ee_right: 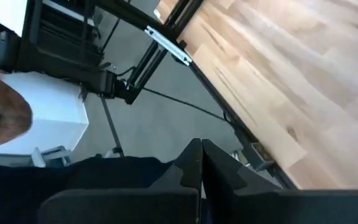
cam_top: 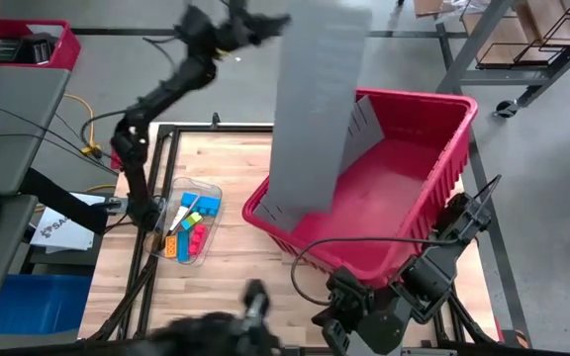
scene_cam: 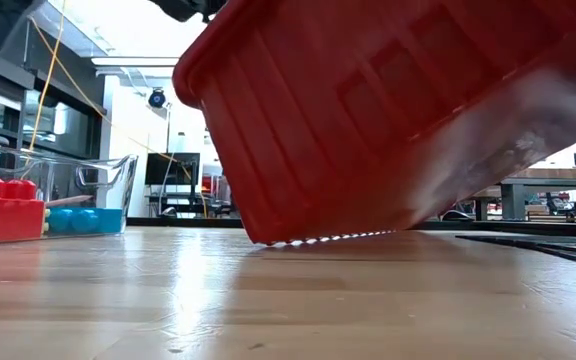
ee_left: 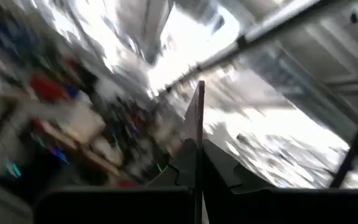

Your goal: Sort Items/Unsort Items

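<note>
1. At upper centre of the frame, the left hand (cam_top: 283,22) is closed on a grey divider (cam_top: 315,109).
2. At lower right, the right hand (ee_right: 201,163) is closed, empty.
3. The items (cam_top: 190,227) lie in a clear tray (cam_top: 209,190), left of the tilted red bin (cam_top: 433,188), on the surface (cam_top: 226,287).

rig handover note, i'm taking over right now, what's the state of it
Left gripper: shut, raised high, holding the grey divider sheet.
Right gripper: shut, empty, off the table's near edge.
Items: all in the clear tray at table left.
Red bin: tipped on one edge, empty inside; grey divider sheet held up over it by the left gripper.
Done: nothing sorted into the bin.
Left: all the sorting.
</note>
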{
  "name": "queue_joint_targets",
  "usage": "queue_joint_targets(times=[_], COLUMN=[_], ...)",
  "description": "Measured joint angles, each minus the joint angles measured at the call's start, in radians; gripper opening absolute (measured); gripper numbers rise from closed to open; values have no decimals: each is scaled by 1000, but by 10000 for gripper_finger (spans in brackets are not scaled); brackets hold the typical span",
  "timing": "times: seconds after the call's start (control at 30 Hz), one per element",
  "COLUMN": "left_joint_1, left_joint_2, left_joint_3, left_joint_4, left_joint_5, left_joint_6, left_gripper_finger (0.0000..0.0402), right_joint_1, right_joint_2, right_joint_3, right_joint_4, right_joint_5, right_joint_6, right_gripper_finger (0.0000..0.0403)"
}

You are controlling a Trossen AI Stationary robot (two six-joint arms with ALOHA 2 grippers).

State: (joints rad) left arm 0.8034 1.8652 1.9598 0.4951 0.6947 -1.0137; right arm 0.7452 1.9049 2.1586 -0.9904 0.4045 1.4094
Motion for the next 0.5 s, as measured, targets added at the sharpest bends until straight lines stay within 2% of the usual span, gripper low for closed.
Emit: queue_joint_targets(times=[0.17, 0.33, 0.5], left_joint_1=[64, 76, 76], left_joint_2=[-102, -206, -309], left_joint_3=[0, 0, 4], left_joint_4=[2, -2, -2], left_joint_5=[38, 64, 32], left_joint_6=[-14, -34, -39], left_gripper_finger=[0, 0, 0], right_joint_1=[-10, -13, -13], right_joint_2=[2, 2, 2], right_joint_3=[0, 0, 0], right_joint_4=[-6, -22, -50], right_joint_5=[9, 12, 24], right_joint_6=[-48, -60, -51], right_gripper_finger=[0, 0, 0])
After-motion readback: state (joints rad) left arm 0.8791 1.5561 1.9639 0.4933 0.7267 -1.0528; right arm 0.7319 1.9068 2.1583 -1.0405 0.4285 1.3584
